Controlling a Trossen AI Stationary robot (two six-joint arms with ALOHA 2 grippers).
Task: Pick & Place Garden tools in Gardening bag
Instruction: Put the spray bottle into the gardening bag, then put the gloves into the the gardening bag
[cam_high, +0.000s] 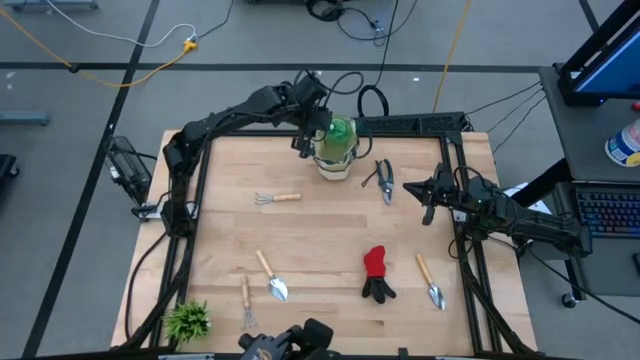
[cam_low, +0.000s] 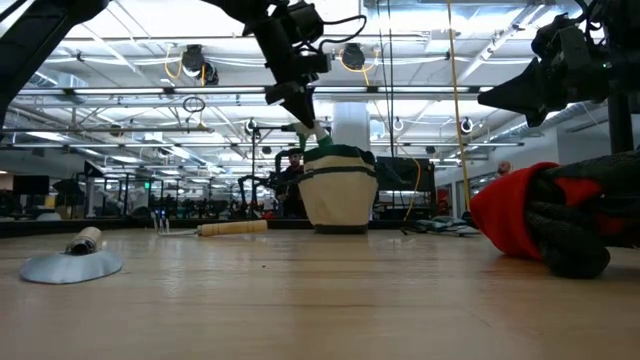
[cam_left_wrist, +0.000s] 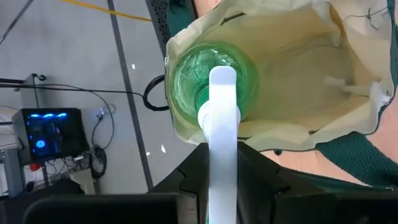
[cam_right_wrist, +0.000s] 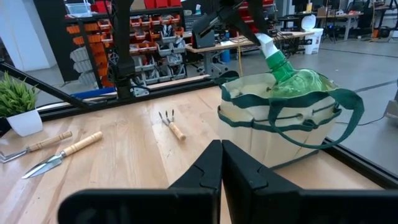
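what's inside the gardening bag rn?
Inside the gardening bag: the green spray bottle, its white trigger top held by the left gripper. The rest of the interior visible is bare fabric; the floor beneath the bottle is hidden.

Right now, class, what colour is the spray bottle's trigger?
White, atop the green spray bottle; the left wrist view shows it best.

The left arm stretches across the table's far edge, its left gripper (cam_high: 305, 143) pointing down, fingers clamped. The right arm reaches in from the right side, its right gripper (cam_high: 415, 189) raised above the tabletop, fingers pressed together.
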